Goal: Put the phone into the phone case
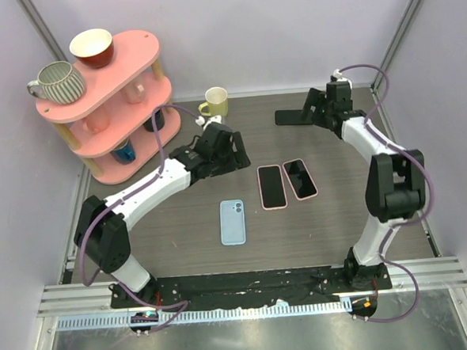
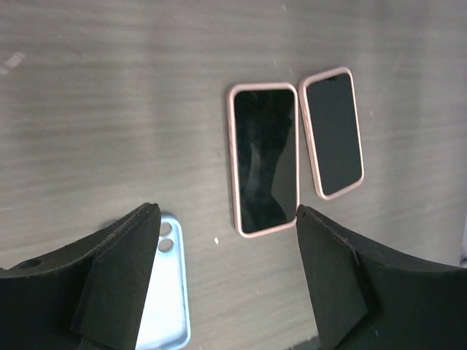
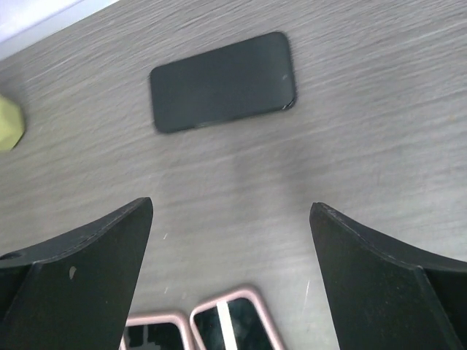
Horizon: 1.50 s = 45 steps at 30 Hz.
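You had one table point(image 1: 181, 226), walled at the back and on both sides, with the arm bases along its near edge. The widest open surface lay at the left front, between the left arm and the case, and a second open strip ran along the right side beneath the right arm.

One pink shelf point(image 1: 142, 50) filled the far left corner. Two cups stood on its top tier. More sat on the lower tiers, but their number could not be told.

There were two arms. The left gripper point(image 1: 239, 155) hung over mid-table, just left of the pink phones, with its jaws apart and nothing between them; in the left wrist view point(image 2: 226, 215) only tabletop, phones and part of the blue case showed in the gap. The right gripper point(image 1: 313, 107) hung near the back right edge, jaws wide apart and empty point(image 3: 230, 208).

One yellow mug point(image 1: 215, 102) stood alone at the back edge, near the left gripper.

You had three phones, all lying screen up. The left pink phone point(image 1: 271, 187) and the right pink phone point(image 1: 299, 179) lay just beside each other at centre, their far corners nearly meeting. The black phone point(image 1: 291, 117) lay bare at the back, just beside the right gripper.

One blue case point(image 1: 232, 222) lay flat towards the front, near the pink phones and apart from them.
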{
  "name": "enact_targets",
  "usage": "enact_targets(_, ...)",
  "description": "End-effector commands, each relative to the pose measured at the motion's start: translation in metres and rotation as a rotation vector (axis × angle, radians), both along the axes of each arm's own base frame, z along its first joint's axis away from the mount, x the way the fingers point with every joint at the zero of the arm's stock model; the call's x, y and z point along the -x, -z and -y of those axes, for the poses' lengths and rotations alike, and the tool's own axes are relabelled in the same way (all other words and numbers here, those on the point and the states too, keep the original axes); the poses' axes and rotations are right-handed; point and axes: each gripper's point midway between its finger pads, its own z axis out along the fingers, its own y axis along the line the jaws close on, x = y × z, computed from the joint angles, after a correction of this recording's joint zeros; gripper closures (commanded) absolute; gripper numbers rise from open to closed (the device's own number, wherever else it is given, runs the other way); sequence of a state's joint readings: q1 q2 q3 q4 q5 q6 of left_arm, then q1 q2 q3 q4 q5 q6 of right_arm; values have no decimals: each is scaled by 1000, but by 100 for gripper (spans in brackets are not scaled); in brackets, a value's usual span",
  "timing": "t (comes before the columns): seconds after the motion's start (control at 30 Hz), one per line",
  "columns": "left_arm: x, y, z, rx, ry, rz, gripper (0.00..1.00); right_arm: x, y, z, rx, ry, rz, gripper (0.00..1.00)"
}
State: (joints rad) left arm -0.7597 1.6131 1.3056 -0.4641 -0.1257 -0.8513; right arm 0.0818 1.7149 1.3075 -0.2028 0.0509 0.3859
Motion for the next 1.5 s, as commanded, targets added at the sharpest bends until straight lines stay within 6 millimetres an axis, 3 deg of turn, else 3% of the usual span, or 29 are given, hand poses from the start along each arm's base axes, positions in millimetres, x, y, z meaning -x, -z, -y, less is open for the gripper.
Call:
enact_targets(0.0, -36, -12, -15, -51, -14, 86, 21, -59, 8, 26, -27, 50, 22, 6)
enact_targets(0.07, -47, -13, -21, -70, -26, 102, 21, -75, 20, 24, -67, 75, -4, 8)
enact_targets(0.13, -51, -11, -25, -87, -32, 106, 21, -96, 41, 49, -125, 161, -38, 10)
enact_targets(0.17, -52, -10, -28, -96, -32, 106, 21, -101, 48, 46, -165, 149, -48, 11)
enact_targets(0.2, -52, -9, -30, -104, -32, 108, 21, -113, 40, 47, -185, 153, -13, 11)
enact_targets(0.23, -52, -10, -32, -110, -31, 113, 21, -119, 57, 47, -194, 153, -33, 11)
enact_targets(0.3, -49, -5, -39, -143, -20, 115, 21, -136, 50, 49, -196, 152, 6, 11)
enact_targets(0.33, -48, -3, -45, -161, -25, 119, 21, -141, 63, 48, -202, 153, -6, 11)
enact_targets(0.4, -47, -1, -51, -189, -21, 126, 21, -155, 59, 46, -225, 148, 30, 11)
enact_targets(0.47, -46, 2, -56, -209, -27, 130, 21, -161, 76, 42, -250, 140, 11, 11)
enact_targets(0.6, -47, 1, -58, -218, -26, 145, 21, -171, 89, 35, -277, 105, 18, 12)
enact_targets(0.77, -49, 5, -59, -225, -33, 142, 21, -175, 111, 23, -314, 45, -6, 12)
enact_targets(0.9, -50, 11, -58, -224, -38, 130, 21, -174, 130, -7, -399, -36, -45, 15)
enact_targets(1.07, -53, 13, -61, -233, -52, 129, 21, -169, 136, -32, -452, -112, -65, 16)
enact_targets(1.3, -60, 19, -71, -257, -84, 120, 22, -139, 150, -58, -504, -220, -145, 17)
enact_targets(1.33, -61, 20, -72, -261, -89, 114, 23, -132, 146, -80, -507, -266, -155, 18)
enact_targets(1.47, -62, 20, -79, -270, -113, 109, 23, -108, 161, -100, -481, -351, -202, 18)
